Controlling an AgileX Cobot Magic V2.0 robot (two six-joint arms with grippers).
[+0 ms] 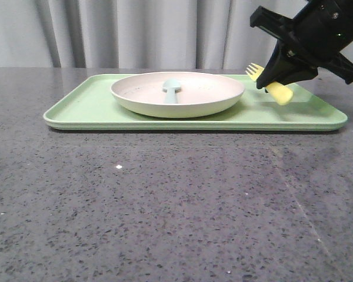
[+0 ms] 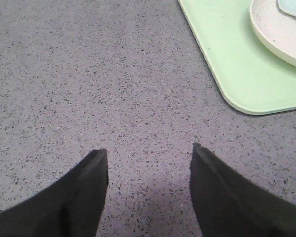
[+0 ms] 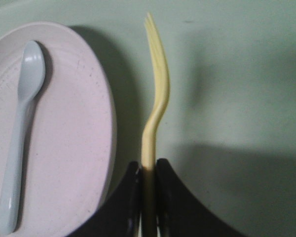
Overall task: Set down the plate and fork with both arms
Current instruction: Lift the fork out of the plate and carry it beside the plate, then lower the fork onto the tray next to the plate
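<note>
The cream plate (image 1: 177,94) sits on the light-green tray (image 1: 88,108) and holds a pale blue spoon (image 1: 172,90). My right gripper (image 1: 269,84) is shut on the handle of the yellow fork (image 1: 275,88) and holds it above the tray, just right of the plate. In the right wrist view the fork (image 3: 155,111) runs out from between the shut fingers of my right gripper (image 3: 149,169), beside the plate (image 3: 64,138) and its spoon (image 3: 19,133). My left gripper (image 2: 149,154) is open and empty over the bare table; the plate's edge (image 2: 276,34) shows at the corner.
The tray (image 3: 237,74) lies under the fork. In the left wrist view a corner of the tray (image 2: 237,74) lies beyond the fingers. The grey speckled tabletop (image 1: 165,200) stretches in front of the tray. A grey curtain (image 1: 106,29) hangs behind.
</note>
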